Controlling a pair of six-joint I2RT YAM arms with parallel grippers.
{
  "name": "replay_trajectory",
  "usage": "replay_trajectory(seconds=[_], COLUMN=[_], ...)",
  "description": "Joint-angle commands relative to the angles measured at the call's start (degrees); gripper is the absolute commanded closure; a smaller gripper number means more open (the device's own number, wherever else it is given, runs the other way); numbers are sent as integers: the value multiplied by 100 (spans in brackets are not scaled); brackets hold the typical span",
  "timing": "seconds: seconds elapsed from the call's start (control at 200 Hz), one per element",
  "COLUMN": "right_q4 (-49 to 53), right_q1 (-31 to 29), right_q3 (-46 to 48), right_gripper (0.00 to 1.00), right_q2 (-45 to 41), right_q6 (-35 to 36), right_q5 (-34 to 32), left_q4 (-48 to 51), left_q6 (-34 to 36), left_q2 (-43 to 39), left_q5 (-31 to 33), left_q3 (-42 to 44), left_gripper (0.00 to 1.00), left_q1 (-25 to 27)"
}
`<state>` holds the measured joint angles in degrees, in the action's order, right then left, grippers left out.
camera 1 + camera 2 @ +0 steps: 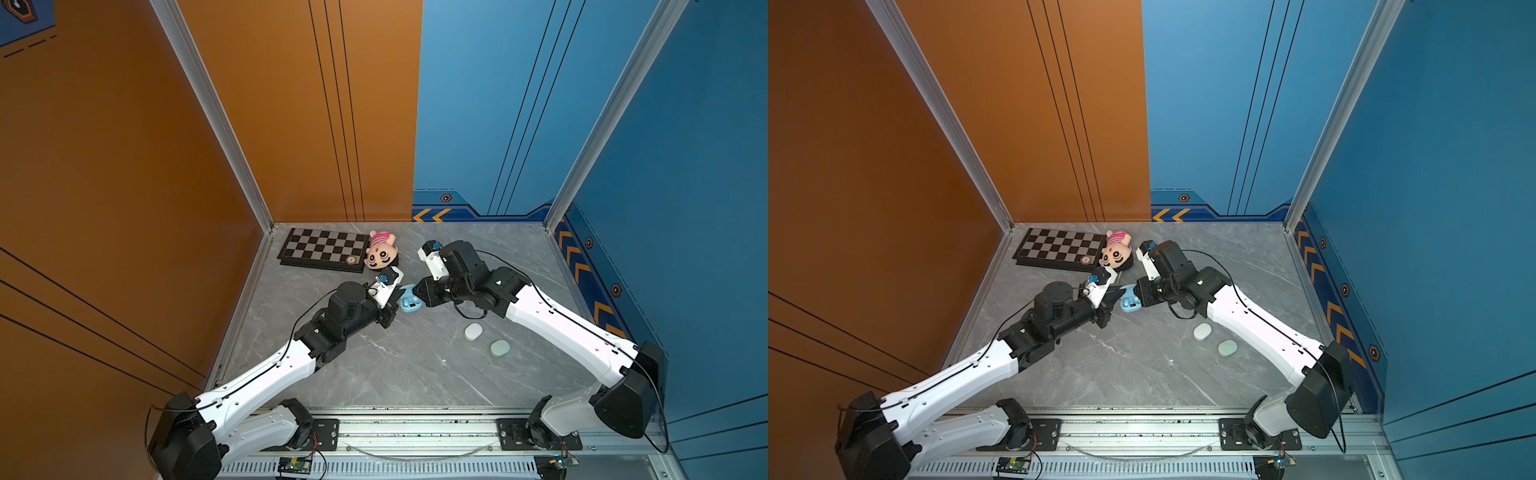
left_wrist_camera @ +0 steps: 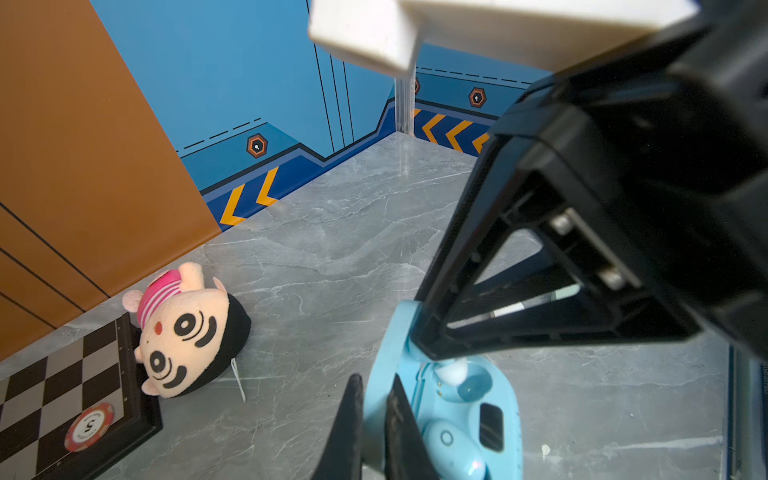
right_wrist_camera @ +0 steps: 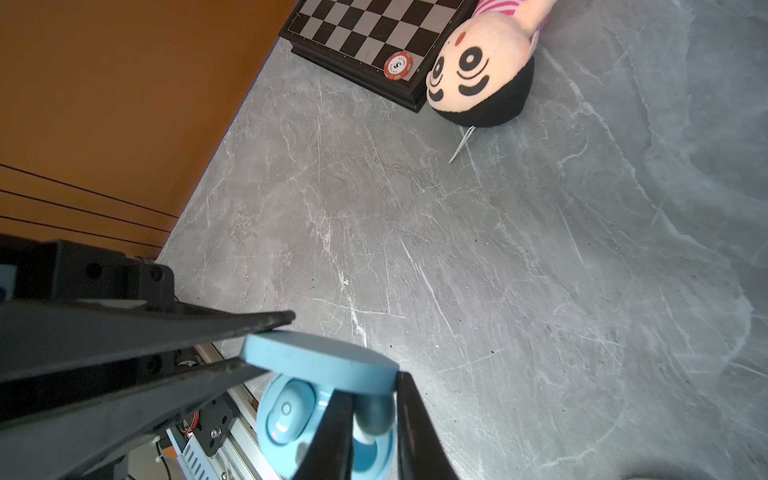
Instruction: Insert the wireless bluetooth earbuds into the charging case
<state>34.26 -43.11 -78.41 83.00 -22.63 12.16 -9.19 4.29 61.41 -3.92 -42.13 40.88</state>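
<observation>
Grey marble table, and dead centre a pale blue bean-shaped earbud sits just below the right end effector, in the open pale blue oval charging case. A second pale blue earbud sits seated in the case. The left end effector is clamped on the raised lid. A white oval case and a mint oval case lie near on the right. A black-framed chessboard and a plush doll head hug the far wall, and open marble runs to the near edge.

left pincer and right pincer flank the open blue case.
</observation>
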Motion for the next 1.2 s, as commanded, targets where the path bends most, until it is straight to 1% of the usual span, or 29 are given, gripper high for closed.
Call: replay_trajectory(seconds=[0.0, 0.205, 0.806, 0.961, 1.191], right_q4=[-23, -30, -69, -77, -70], right_q1=[-101, -103, -252, -277, -164], right_q3=[106, 107, 124, 124, 120], right_gripper=[87, 87, 86, 85, 85], right_q2=[-172, -178, -126, -143, -195], right_q6=[185, 231, 128, 140, 122], right_q5=[315, 512, 765, 693, 378], left_q4=[-246, -242, -284, -286, -281], left_q6=[-19, -54, -83, -77, -94], left_q2=[-50, -21, 56, 25, -48], left_q5=[28, -18, -38, -30, -43], left_q3=[-212, -240, -261, -235, -170], left_gripper=[100, 100, 100, 100, 100], left_q1=[8, -19, -28, -37, -35])
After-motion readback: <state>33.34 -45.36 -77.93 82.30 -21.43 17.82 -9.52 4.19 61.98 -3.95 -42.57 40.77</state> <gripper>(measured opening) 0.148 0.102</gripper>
